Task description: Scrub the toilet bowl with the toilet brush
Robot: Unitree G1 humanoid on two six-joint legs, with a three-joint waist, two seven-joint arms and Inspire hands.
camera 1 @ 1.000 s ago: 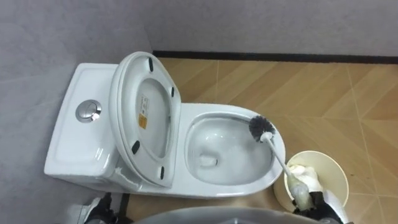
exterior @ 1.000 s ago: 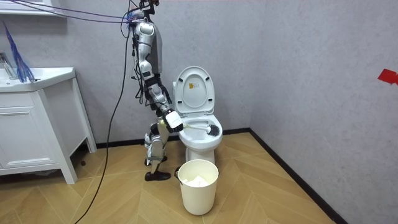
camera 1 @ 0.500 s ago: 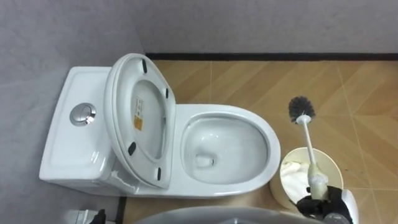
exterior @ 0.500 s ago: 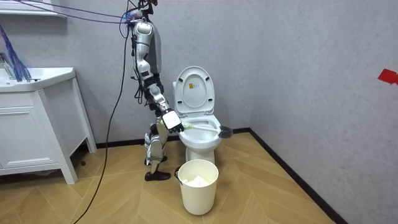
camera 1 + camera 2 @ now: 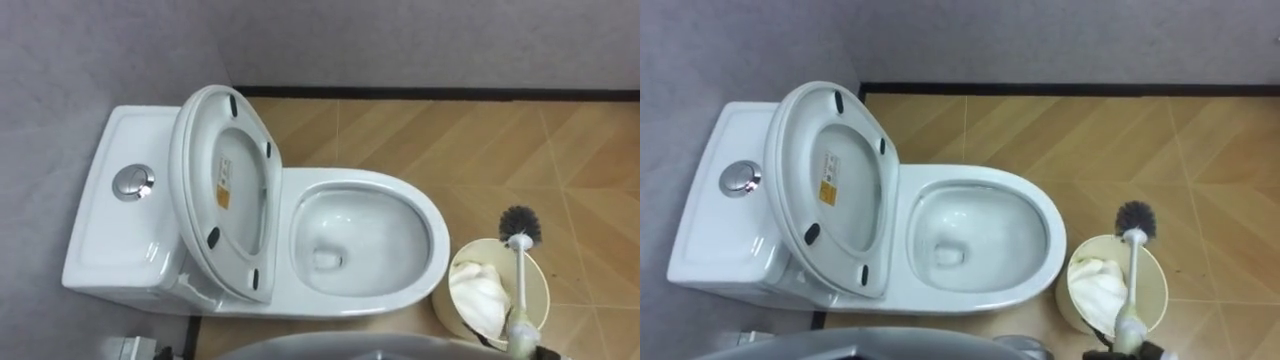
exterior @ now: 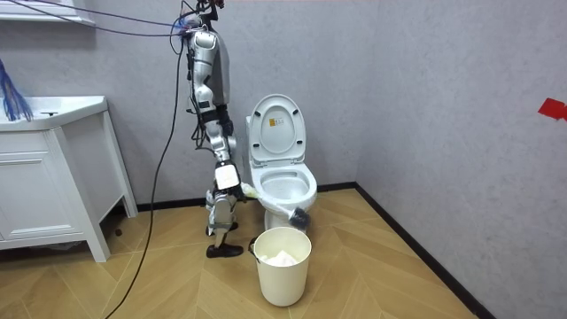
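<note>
Right robot hand [image 6: 229, 177] grasps brush [image 5: 519, 270] by its handle. Bristle head is outside toilet [image 5: 437, 240] bowl, held over bin [image 5: 540, 292] just beside it. Seat raised.

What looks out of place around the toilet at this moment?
The toilet brush is outside the toilet bowl: the right hand holds it over the waste bin, its head past the bin's far rim, so it may drip on the floor. Nothing looks spilled or broken.
</note>
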